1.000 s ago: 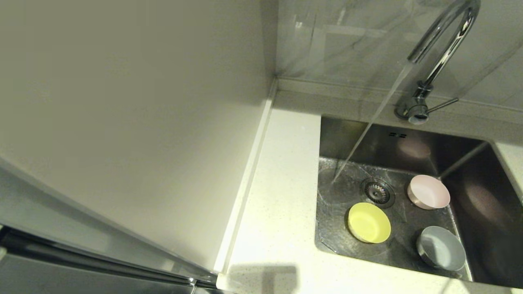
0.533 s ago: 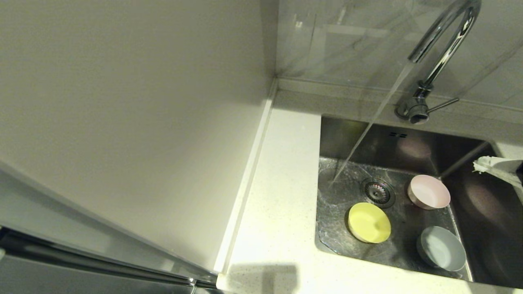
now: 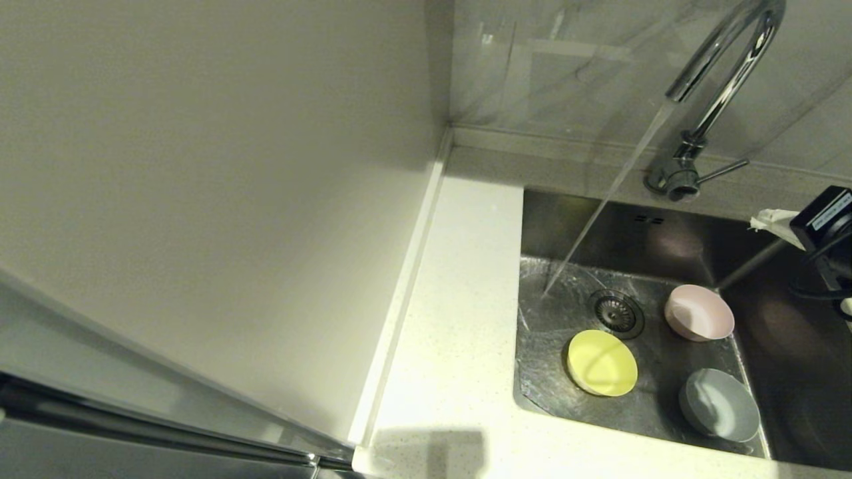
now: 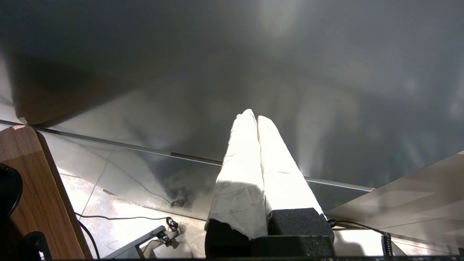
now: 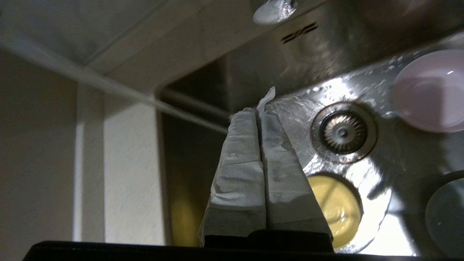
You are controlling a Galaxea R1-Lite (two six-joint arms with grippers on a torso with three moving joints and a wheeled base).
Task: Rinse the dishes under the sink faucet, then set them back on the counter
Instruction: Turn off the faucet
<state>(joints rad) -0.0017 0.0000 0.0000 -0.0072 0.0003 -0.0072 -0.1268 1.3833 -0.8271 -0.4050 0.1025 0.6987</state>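
Three bowls lie on the floor of the sink (image 3: 765,346): the yellow bowl (image 3: 601,362) (image 5: 335,206) front left, the pink bowl (image 3: 699,312) (image 5: 429,90) beside the drain (image 3: 616,313) (image 5: 343,131), the grey bowl (image 3: 719,404) front right. Water streams from the chrome faucet (image 3: 722,73) onto the sink floor left of the drain. My right gripper (image 3: 765,219) (image 5: 258,112) hovers shut and empty above the sink's right side, apart from the bowls. My left gripper (image 4: 252,115) is shut, parked low before a dark cabinet front, outside the head view.
The white speckled counter (image 3: 452,319) runs along the sink's left side, bounded by a plain white upright panel (image 3: 219,186). The faucet's thin lever (image 3: 722,171) sticks out to the right, close to my right gripper. Cables and a wooden board (image 4: 40,192) lie below the left arm.
My right arm has come in from the right edge and moved toward the back of the sink near the faucet lever. Bowls and water stream are unchanged.
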